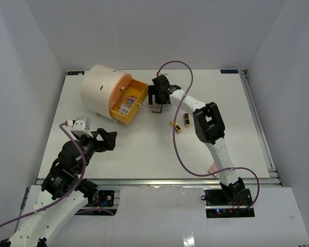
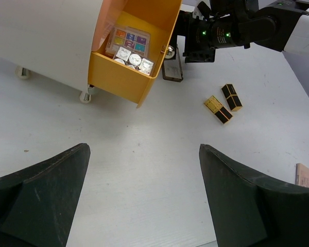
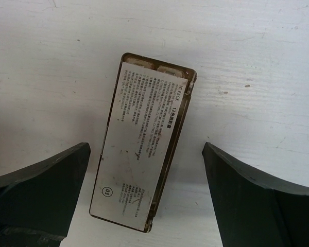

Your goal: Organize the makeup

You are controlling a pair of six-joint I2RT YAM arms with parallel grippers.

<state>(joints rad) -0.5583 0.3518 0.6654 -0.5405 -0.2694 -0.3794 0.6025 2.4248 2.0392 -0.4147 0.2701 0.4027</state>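
The white table (image 1: 144, 149) sits inside a plain pale enclosure, with blank walls at 9, 12 and 3 o'clock and metal rails along its near and right edges. Up close, the surface shows faint scuffs and specks.

At about 10 o'clock from the table's centre, the cream cylinder (image 1: 100, 85) lies with its orange drawer (image 1: 136, 110) pulled out. A multicolour palette (image 2: 130, 40) and small pale compacts (image 2: 135, 59) lie in the drawer.

At 12 o'clock from centre, a grey palette (image 3: 144, 128) lies flat on the table with its label side up. The right gripper (image 1: 158, 102) hangs over it with its jaws spread wide, one on each long side and not touching.

Two gold-and-black lipstick tubes (image 1: 176, 126) (image 1: 187, 120) lie side by side just toward 3 o'clock of centre. A pinkish palette (image 1: 212, 169) rests at 5 o'clock, near the front rail.

The left gripper (image 1: 105, 140) hovers at 8 o'clock with its claw gaping and nothing in it.
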